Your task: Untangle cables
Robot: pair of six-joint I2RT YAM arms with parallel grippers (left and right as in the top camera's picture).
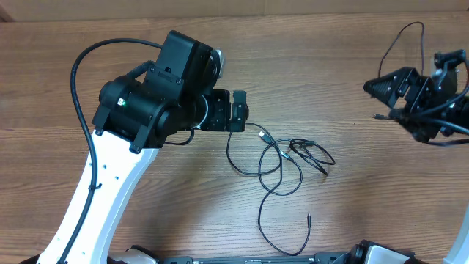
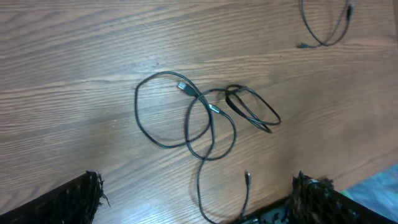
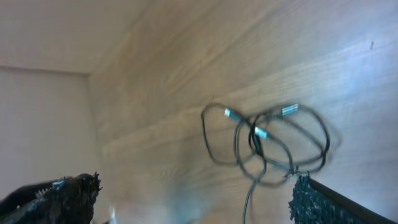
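The tangle of thin black cables [image 1: 282, 158] lies in the middle of the table as several overlapping loops with small plug ends. One loose tail [image 1: 289, 246] runs toward the front edge. The tangle also shows in the left wrist view [image 2: 208, 115] and, blurred, in the right wrist view [image 3: 267, 140]. A separate thin cable [image 1: 401, 37] loops at the far right beside the right arm, its plug end [image 1: 377, 116] on the table. It also shows in the left wrist view [image 2: 323, 38]. My left gripper [image 1: 238, 110] [image 2: 198, 183] is open and empty, left of the tangle. My right gripper [image 1: 372, 89] [image 3: 193, 180] is open, well right of the tangle.
The wooden table [image 1: 352, 205] carries only the cables. The left arm's thick black cable [image 1: 77, 81] arcs at the left. The table's front edge [image 1: 220, 258] and the arm bases run along the bottom.
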